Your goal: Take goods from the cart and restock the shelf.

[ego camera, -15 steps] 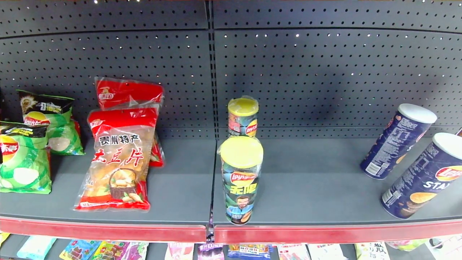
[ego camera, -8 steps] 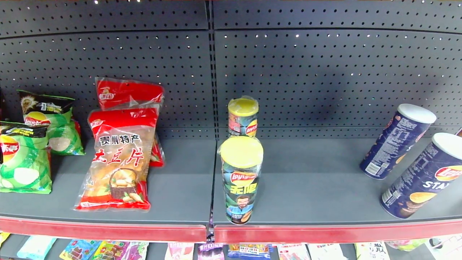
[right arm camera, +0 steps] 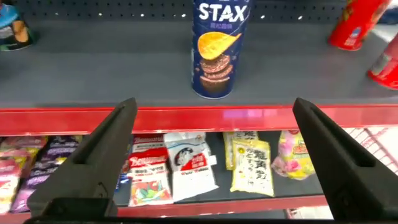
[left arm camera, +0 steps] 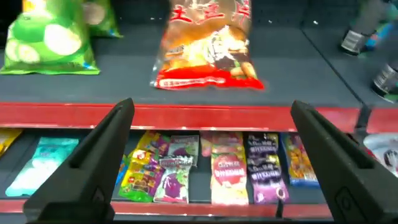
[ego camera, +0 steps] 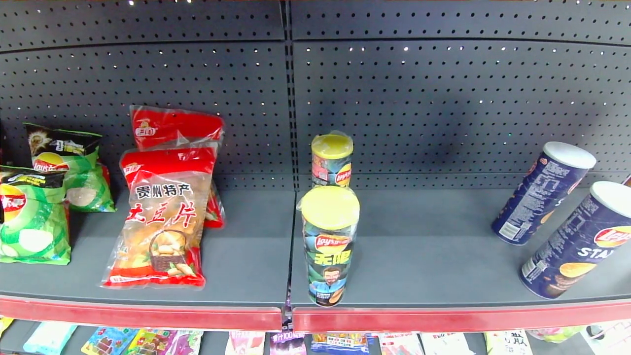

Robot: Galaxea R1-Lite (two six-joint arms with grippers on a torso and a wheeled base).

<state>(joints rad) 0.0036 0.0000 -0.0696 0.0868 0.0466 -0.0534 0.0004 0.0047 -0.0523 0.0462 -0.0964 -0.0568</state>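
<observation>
The grey shelf (ego camera: 424, 256) with a red front edge carries the goods. Two red potato-slice bags (ego camera: 162, 222) stand left of centre, with green chip bags (ego camera: 32, 217) further left. At the centre, one yellow-lidded can (ego camera: 329, 241) stands in front of another (ego camera: 332, 160). Two dark blue cans (ego camera: 542, 192) are at the right. My left gripper (left arm camera: 211, 162) is open and empty, just before the shelf's red edge (left arm camera: 205, 115), below the red bag (left arm camera: 208, 43). My right gripper (right arm camera: 211, 162) is open and empty too, facing a blue can (right arm camera: 217, 43).
The shelf has bare room between the yellow-lidded cans and the blue cans. Red cans (right arm camera: 357, 22) stand beyond the blue can. The lower shelf holds several small snack packets (left arm camera: 224, 174) and more packets (right arm camera: 186, 168). A perforated back panel (ego camera: 443, 98) closes the shelf behind.
</observation>
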